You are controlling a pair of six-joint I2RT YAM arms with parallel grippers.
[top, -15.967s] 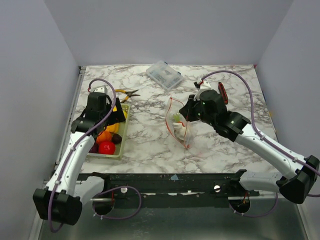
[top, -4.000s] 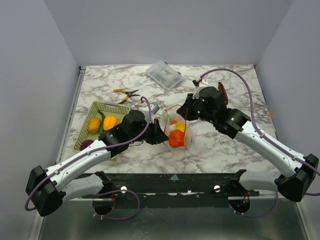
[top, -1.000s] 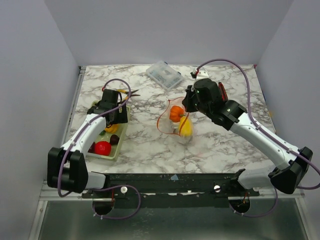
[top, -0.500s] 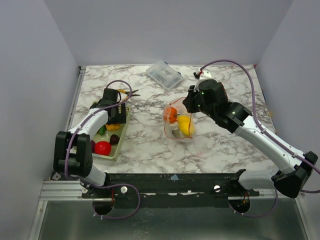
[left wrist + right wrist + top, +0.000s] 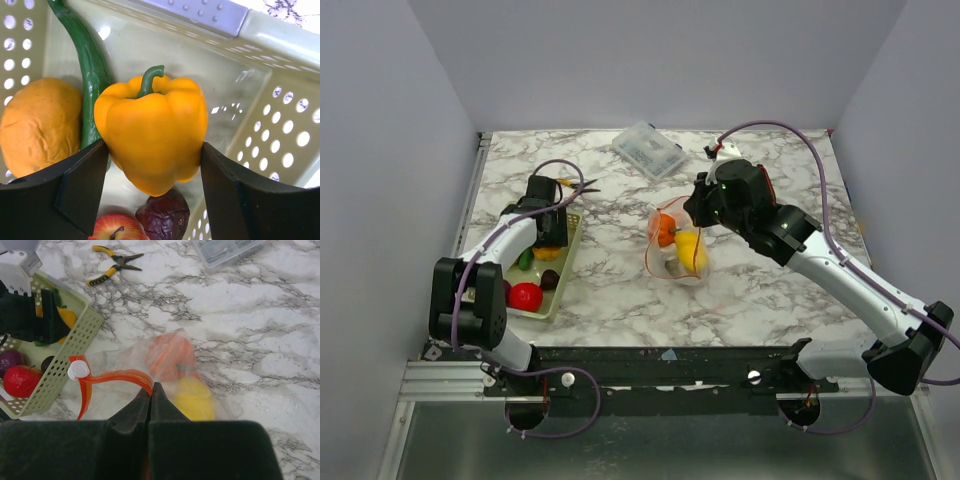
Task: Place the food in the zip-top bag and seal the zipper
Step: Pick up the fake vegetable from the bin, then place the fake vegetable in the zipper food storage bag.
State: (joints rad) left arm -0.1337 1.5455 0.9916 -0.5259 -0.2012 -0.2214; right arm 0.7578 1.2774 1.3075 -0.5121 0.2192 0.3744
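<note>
Starting nearest you, the left gripper has its jaws closed on a yellow pepper in the basket. Farther on, the right gripper pinches the zipper; the zip-top bag holds an orange pepper and a yellow item. By my judgement you have more food to load, and sealing is undone.

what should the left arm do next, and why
Probably lift the yellow pepper out with the left fingers: they grip it on both sides while it sits in the basket, and the right fingers are pinching the zip-top bag by its zipper, ready to receive it.
</note>
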